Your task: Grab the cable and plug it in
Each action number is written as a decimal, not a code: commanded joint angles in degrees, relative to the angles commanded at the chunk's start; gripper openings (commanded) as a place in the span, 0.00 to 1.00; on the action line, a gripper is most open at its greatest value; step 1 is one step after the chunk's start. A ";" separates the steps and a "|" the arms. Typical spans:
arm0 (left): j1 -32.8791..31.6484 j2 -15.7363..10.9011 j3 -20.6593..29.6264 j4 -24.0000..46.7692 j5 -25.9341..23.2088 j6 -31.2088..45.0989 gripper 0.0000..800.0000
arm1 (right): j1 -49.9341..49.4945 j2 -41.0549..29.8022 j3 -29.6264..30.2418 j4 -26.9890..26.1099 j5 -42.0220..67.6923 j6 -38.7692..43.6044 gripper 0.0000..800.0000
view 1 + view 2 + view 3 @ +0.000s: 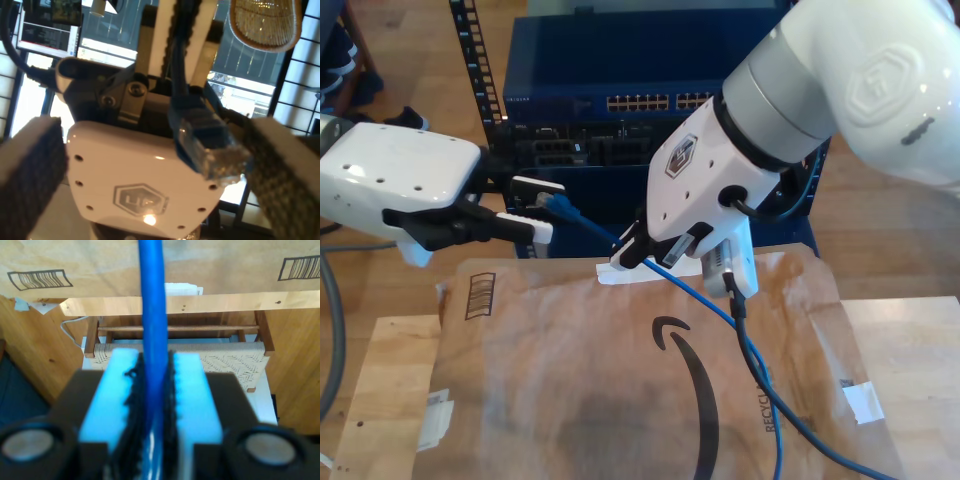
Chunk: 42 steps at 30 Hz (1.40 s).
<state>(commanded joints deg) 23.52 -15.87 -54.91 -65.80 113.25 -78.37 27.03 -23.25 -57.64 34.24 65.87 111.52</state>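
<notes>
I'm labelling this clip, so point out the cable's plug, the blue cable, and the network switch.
plug [217, 152], first wrist view, its clear tip.
cable [151, 315], second wrist view, its blue jacket above the pads.
network switch [650, 102], exterior view, its row of ports.

Bright daylight, blurred close-ups, window glare
</notes>
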 joint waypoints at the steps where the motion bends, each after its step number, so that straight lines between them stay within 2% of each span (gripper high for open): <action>1: 0.35 0.00 0.00 0.00 -0.09 0.00 0.47 | 0.00 0.00 0.00 0.00 0.00 0.00 0.00; 20: 1.23 0.18 0.09 -0.18 -0.70 0.00 0.39 | 0.26 0.09 0.26 0.00 0.09 0.00 0.00; 29: 1.41 0.18 0.26 -0.18 -0.88 0.26 0.28 | 0.26 0.09 0.35 0.00 0.09 0.00 0.00; 42: 1.58 0.18 0.62 -0.26 -0.97 0.44 0.24 | 0.35 0.18 0.35 0.00 0.09 0.00 0.00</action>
<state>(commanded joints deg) 25.10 -15.69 -54.30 -66.07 112.29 -77.93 27.38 -23.08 -57.29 34.24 65.96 111.52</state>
